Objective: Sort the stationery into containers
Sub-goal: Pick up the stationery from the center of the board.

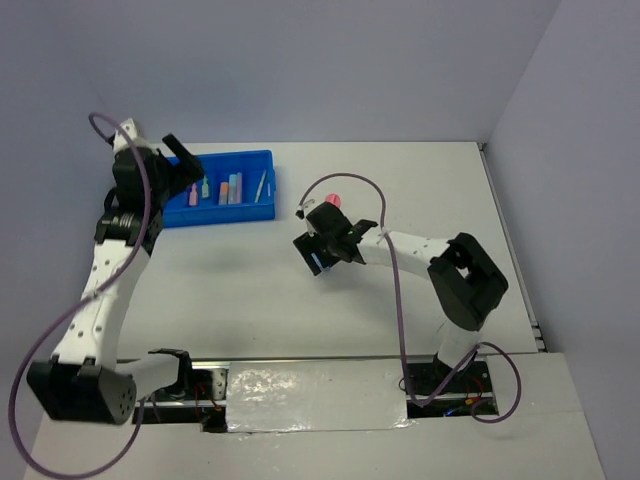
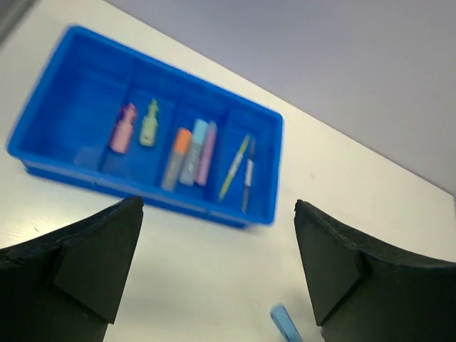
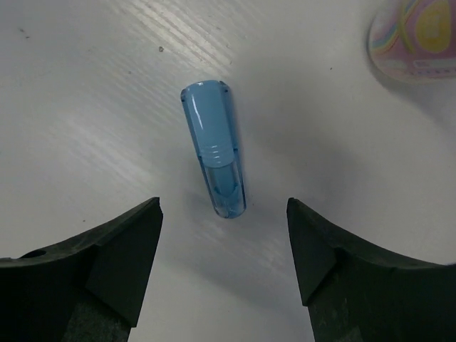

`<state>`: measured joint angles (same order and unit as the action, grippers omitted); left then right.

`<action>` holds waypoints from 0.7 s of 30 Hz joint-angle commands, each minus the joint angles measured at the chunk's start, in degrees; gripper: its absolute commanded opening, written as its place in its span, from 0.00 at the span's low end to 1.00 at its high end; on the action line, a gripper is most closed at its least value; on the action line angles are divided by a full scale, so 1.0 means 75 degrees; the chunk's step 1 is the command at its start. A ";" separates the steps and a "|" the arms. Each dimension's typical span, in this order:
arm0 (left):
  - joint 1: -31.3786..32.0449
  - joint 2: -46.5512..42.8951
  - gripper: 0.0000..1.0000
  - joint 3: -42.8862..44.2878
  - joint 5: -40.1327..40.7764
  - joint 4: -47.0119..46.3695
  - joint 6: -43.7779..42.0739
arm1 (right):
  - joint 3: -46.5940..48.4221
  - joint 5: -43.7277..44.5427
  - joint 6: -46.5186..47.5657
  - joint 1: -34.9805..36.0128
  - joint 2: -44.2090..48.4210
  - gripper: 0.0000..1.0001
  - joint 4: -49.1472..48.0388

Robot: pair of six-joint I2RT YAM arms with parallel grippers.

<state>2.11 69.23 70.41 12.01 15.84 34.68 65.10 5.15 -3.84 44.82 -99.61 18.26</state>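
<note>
Right gripper [image 3: 222, 206] is spread wide and empty, poised directly over a blue marker [image 3: 216, 142] lying flat on the table [image 3: 85, 85]. A pink-patterned cylinder [image 3: 417, 35] lies nearby. Left gripper [image 2: 217, 214] is likewise wide and empty, hanging near the blue tray [image 2: 71, 107]. The tray holds seven pieces across three compartments. Assessment: sorting mostly done, with the two visible pieces outside the tray yet to be placed.
</note>
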 commanded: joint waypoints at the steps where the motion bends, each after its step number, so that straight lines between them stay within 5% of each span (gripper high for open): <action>1: 0.0094 -0.0765 0.99 -0.1123 -0.1050 0.0325 0.0510 | 0.0472 -0.0357 0.0440 -0.0081 -0.0346 0.77 0.0155; 12: 0.0094 -0.2000 0.99 -0.0928 -0.1811 0.1451 -0.0545 | 0.1106 -0.0651 0.0055 -0.0175 -0.1859 0.42 0.0530; 15: 0.0094 -0.2071 0.99 -0.1009 -0.2093 0.1451 -0.0452 | 0.0825 -0.0896 -0.0109 -0.0105 -0.1742 0.18 0.0413; 16: 0.0094 -0.2106 0.99 -0.1079 -0.2465 0.1347 -0.0289 | 0.0731 -0.0909 -0.0156 -0.0070 -0.1556 0.00 0.0308; 21: 0.0350 -0.2398 0.99 -0.2179 -0.4259 0.0212 0.0847 | -0.0171 -0.1669 -0.0823 0.0013 0.0048 0.00 -0.0615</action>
<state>3.07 52.58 57.80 -9.67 23.22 35.35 67.09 -1.37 -5.91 43.66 -107.26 16.95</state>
